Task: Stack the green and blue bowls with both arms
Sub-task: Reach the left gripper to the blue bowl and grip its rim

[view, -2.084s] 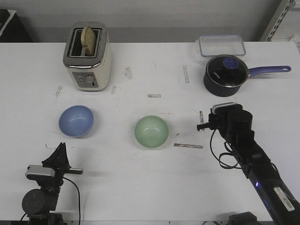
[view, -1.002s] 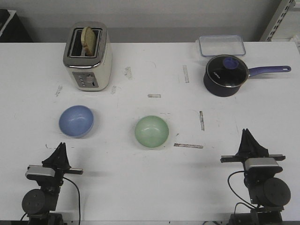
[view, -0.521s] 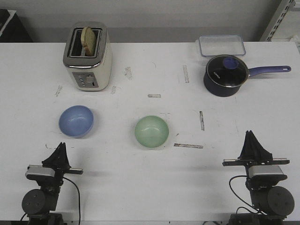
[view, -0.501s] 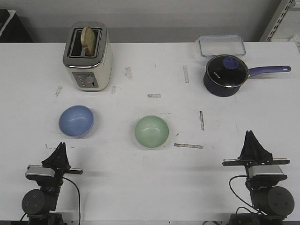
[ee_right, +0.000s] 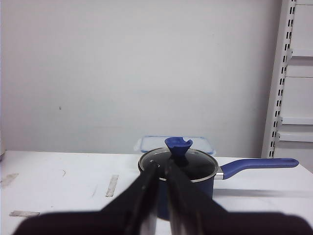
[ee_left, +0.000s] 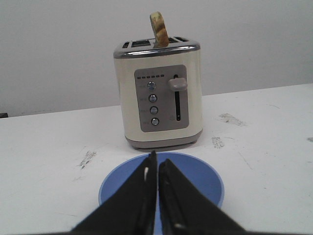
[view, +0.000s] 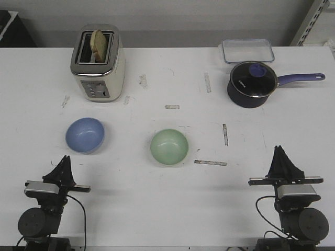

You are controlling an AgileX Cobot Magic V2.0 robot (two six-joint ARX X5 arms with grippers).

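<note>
The light blue bowl (view: pixel 85 135) sits upright on the white table at the left. The pale green bowl (view: pixel 169 147) sits upright near the middle, apart from it. My left gripper (view: pixel 65 158) rests at the front left, just short of the blue bowl, shut and empty. In the left wrist view its tips (ee_left: pixel 157 157) point over the blue bowl's far rim. My right gripper (view: pixel 280 150) rests at the front right, well right of the green bowl, empty with its fingers almost together (ee_right: pixel 162 164). The green bowl is outside both wrist views.
A cream toaster (view: pixel 98 63) with a slice of bread stands at the back left, behind the blue bowl (ee_left: pixel 159 93). A dark blue lidded saucepan (view: pixel 251 83) and a clear container (view: pixel 247 50) stand at the back right. Tape marks dot the table.
The right arm has pulled back from beside the green bowl to the front right edge and now holds still. The left gripper has risen slightly. The bowls have not moved.
</note>
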